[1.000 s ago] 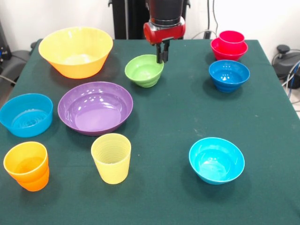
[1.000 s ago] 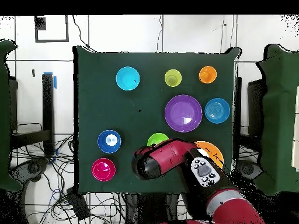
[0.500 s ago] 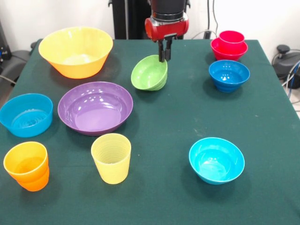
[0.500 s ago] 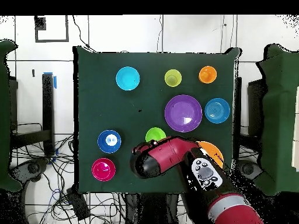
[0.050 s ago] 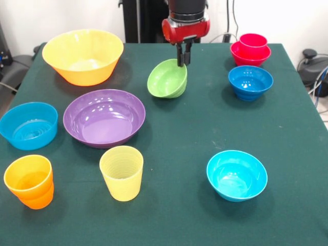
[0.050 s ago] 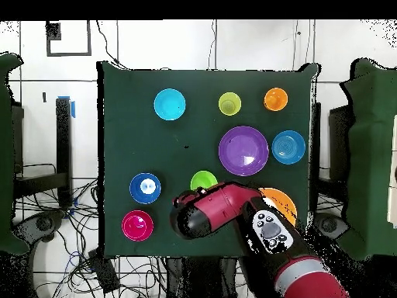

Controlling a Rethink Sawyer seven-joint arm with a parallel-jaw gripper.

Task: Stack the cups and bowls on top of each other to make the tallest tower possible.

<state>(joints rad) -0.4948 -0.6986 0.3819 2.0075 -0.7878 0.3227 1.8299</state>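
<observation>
Lime green bowl higher, more tilted

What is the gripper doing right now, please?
Gripper: jaws shut on the rim of the lime green bowl, which hangs tilted.

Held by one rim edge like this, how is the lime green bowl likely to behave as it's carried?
The lime green bowl hangs tilted from the gripper pinching its rim, so it probably swings or pivots. Its glossy plastic looks slippery and may slip. It seems light and stiff, holding its shape.
</observation>
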